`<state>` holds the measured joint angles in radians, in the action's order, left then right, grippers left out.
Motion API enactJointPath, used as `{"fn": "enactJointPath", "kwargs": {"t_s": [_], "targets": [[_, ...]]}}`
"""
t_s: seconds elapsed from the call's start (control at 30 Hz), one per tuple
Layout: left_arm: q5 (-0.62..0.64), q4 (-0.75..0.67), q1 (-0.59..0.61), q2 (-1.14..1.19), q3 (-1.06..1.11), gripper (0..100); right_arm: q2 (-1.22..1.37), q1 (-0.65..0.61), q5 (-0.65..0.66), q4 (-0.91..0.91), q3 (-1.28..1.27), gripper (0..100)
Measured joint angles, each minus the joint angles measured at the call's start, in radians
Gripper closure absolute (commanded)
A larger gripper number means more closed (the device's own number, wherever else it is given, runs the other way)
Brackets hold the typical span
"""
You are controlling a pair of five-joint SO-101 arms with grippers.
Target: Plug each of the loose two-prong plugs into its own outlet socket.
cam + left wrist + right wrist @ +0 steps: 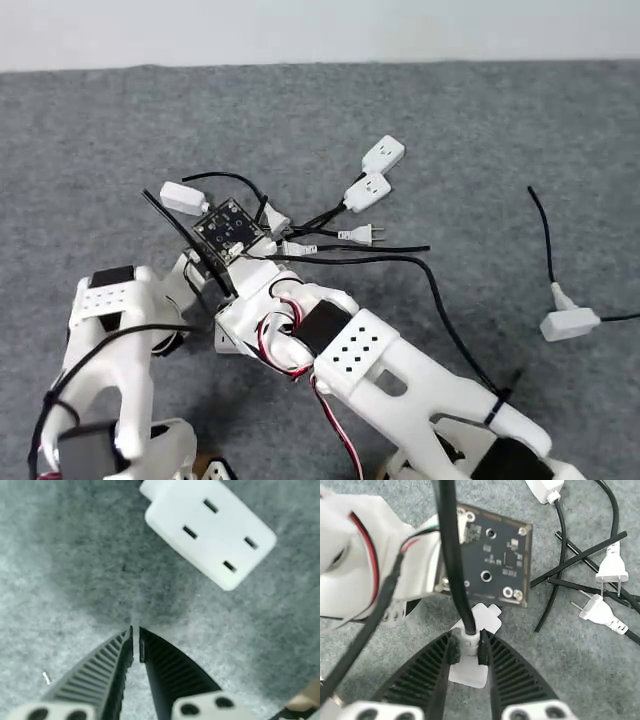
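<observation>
My right gripper [468, 639] is shut on a white plug [468, 674] where its thick black cable [451, 555] enters; the prongs are hidden. It sits close beside the left arm's camera board [492, 555]. Two loose two-prong plugs [611, 570] [598, 611] lie among crossed black cords; in the high view they are at the centre [358, 235] [297, 247]. My left gripper [135, 631] is shut on nothing, just above the carpet, a short way from a white outlet socket [212, 530] with its slots facing up.
Grey carpet covers the table. Two more white sockets [383, 153] [367, 190] lie at the back centre, and another [568, 322] sits alone at the right. The left arm's socket [183, 197] lies at the front left. Black cords tangle around the centre.
</observation>
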<state>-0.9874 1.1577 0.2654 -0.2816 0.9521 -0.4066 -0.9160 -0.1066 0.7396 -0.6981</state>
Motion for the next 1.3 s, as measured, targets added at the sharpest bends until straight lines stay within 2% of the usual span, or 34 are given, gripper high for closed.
{"fn": "enactJointPath", "kwargs": {"t_s": [0.57,0.63,0.8,0.9,1.03,1.3], "targets": [[-0.048,-0.044,-0.029,-0.382,0.272,99,0.000,-0.002,0.054,0.000,0.000,99.1],[0.005,-0.086,-0.015,-0.404,0.273,99,0.008,0.002,0.035,-0.012,0.000,99.1],[0.282,-0.210,0.068,-0.423,0.275,99,0.034,0.008,-0.054,-0.121,0.002,99.1],[0.399,-0.261,0.100,-0.423,0.275,98,0.068,0.015,-0.072,-0.155,0.002,99.1],[0.457,-0.298,0.126,-0.423,0.275,98,0.100,0.014,-0.075,-0.166,0.002,99.1],[0.460,-0.302,0.132,-0.423,0.275,99,0.172,0.018,-0.074,-0.166,0.002,99.1]]}}
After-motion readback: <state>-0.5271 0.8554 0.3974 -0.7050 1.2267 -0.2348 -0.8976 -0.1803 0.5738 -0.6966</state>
